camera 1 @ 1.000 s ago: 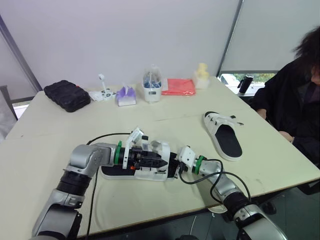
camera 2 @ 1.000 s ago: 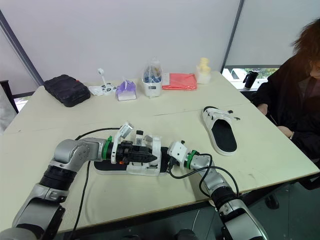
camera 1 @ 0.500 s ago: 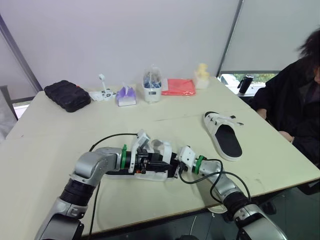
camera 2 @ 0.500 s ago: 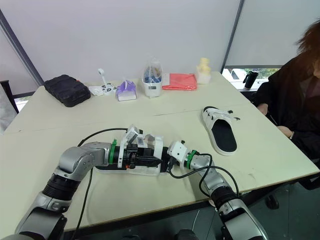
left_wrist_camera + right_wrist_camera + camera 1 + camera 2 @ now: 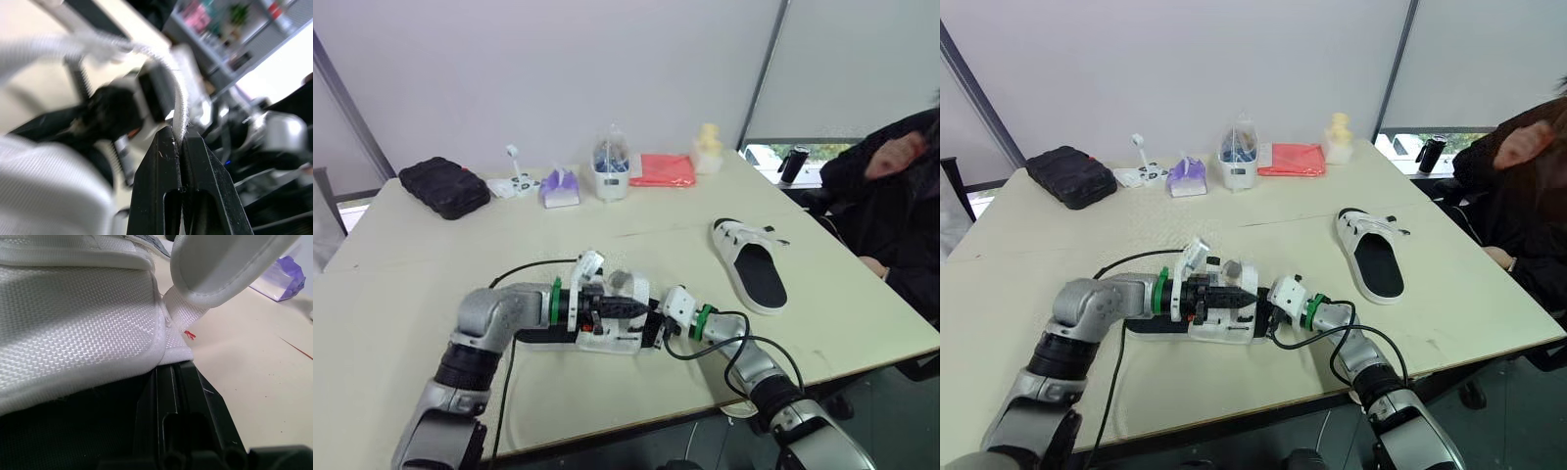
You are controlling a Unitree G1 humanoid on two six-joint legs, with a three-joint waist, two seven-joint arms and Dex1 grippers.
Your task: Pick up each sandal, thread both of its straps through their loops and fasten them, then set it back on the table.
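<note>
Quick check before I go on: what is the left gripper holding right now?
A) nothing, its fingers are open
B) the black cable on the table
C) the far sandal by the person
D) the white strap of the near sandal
D: in the left wrist view, the left gripper has its two black fingers closed on the edge of the white strap of the near sandal.

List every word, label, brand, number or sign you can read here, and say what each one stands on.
No text can be read in any view.
Purple packet: any print on it is too small to read.
Table top: a small red mark just beyond the near sandal's white webbing, not legible as a letter or sign.
</note>
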